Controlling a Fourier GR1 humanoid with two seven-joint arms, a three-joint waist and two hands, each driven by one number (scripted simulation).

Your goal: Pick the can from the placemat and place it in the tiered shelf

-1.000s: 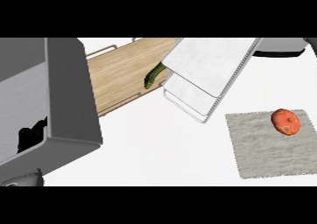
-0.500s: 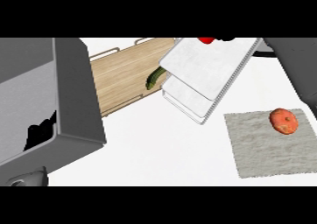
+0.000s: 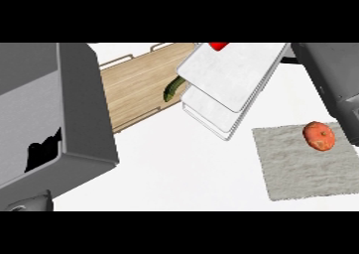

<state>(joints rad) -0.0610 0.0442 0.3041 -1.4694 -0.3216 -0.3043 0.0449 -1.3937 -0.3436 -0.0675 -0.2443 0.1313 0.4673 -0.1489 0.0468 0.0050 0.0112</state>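
Open counter (image 3: 175, 163) btwn placemat (image 3: 307, 168) & tiered shelf (image 3: 226, 82); nothing blocking.

Orange fruit (image 3: 319, 136) on placemat (image 3: 308, 168) at right, tiered shelf (image 3: 228, 84) behind-left, wooden board (image 3: 138, 90) further left

Light falls bright and even. The white counter (image 3: 182, 163) to the right of my left hand (image 3: 43, 153) is one pale tone, with no glare. The hand itself shows as a flat black patch without shading. My left forearm (image 3: 29, 99) is darker along its right face. Farther right, the tiered shelf (image 3: 234, 74) casts only a thin, soft shadow.
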